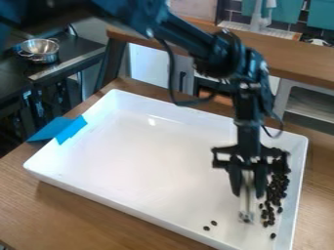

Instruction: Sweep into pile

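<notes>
Many small dark beans [277,188] lie in a loose, long strip along the right side of the white tray [163,146], as I see it from my camera; 2 stray beans [214,222] sit apart from them near the tray's front edge, and 1 more [273,236] lies just past the strip's near end; my claw [248,196] hangs down beside the strip, parted only by the width of the slim pale tool [246,216] gripped upright between its fingers; the tool's lower end is down by the tray floor, though I can't tell if it touches; blue tape [72,130] crosses the tray's left rim onto the wooden tabletop [85,210]; farther off, a metal bowl [40,48] sits on a dark counter [68,56].
</notes>
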Controlling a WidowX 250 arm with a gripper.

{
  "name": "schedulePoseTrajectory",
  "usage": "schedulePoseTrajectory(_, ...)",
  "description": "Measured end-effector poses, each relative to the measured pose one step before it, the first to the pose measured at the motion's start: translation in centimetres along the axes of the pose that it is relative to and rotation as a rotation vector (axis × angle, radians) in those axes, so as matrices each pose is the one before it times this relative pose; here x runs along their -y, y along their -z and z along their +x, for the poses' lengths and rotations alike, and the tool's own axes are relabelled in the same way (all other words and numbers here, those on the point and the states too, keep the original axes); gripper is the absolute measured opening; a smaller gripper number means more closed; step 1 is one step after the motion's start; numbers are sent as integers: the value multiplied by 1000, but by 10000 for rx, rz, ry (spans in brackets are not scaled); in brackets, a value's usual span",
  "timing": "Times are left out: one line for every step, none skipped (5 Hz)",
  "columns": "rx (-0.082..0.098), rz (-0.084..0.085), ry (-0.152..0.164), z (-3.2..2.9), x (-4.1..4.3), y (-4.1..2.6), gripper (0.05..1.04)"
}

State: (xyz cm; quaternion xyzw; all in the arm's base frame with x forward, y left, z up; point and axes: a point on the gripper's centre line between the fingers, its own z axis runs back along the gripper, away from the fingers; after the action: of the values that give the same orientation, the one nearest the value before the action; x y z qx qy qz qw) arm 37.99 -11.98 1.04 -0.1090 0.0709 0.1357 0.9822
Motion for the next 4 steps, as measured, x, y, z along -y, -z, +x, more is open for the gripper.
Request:
schedulePoseTrajectory(270, -180, 456, 605, -2623, -2747, 380)
schedulePoseTrajectory(-175, 510, 900, -144, -2325, -440, 380)
schedulePoseTrajectory(-53, 848, 751, -55, -1675, -3, 380)
schedulePoseTrajectory(-257, 861, 535, -1461, -994, 2383, 380)
